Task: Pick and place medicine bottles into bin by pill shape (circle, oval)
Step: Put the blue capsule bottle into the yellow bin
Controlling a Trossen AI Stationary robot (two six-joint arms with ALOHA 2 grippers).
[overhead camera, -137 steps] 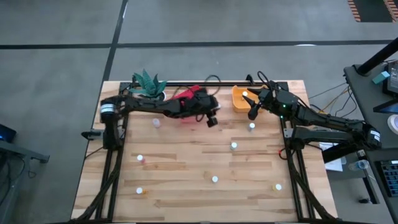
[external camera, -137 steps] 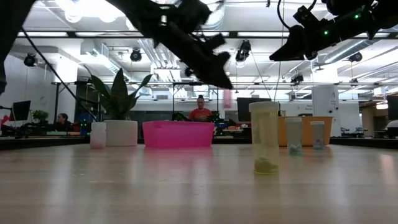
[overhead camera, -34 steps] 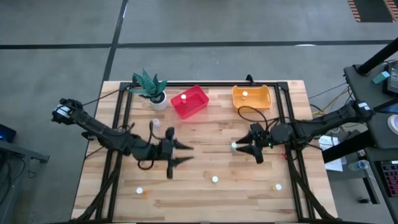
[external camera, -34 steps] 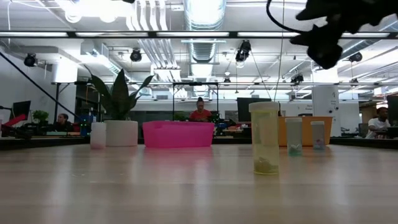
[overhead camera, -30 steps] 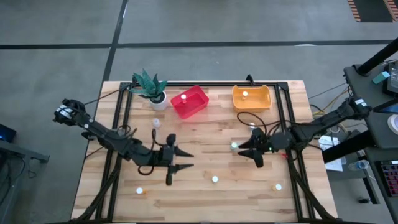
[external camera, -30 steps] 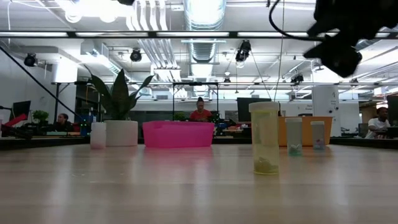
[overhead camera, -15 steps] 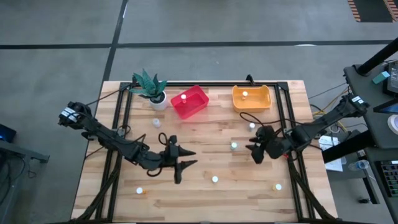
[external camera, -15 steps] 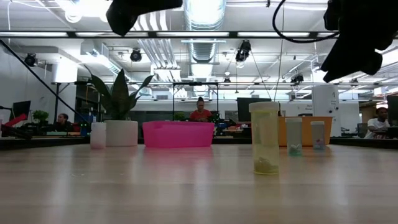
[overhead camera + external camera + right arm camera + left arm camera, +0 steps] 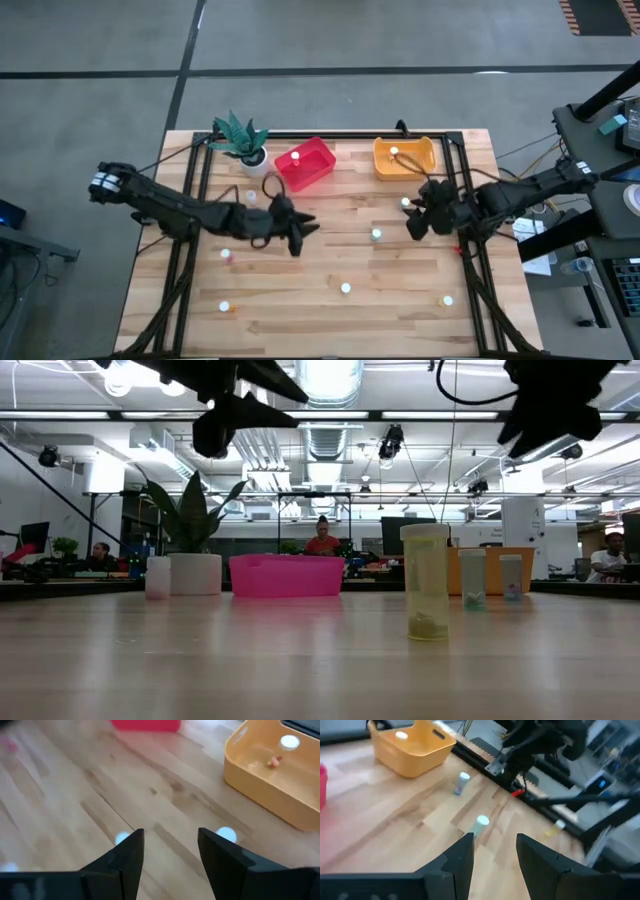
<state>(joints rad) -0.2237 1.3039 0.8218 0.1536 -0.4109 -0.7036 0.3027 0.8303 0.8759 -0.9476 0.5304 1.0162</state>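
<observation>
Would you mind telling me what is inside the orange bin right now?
The orange bin holds one white-capped medicine bottle with pinkish pills inside it. The near wall hides part of the floor in the right wrist view.

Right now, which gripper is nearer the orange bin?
Right. The right gripper hangs just in front of the orange bin, both jaws open; the left gripper is farther off, mid-table, nearer the red bin.

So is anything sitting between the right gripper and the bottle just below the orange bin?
Nothing visible. The right gripper is open and empty, beside the bottle; only bare table lies between them. From that bottle to the orange bin the wood is also bare.
</observation>
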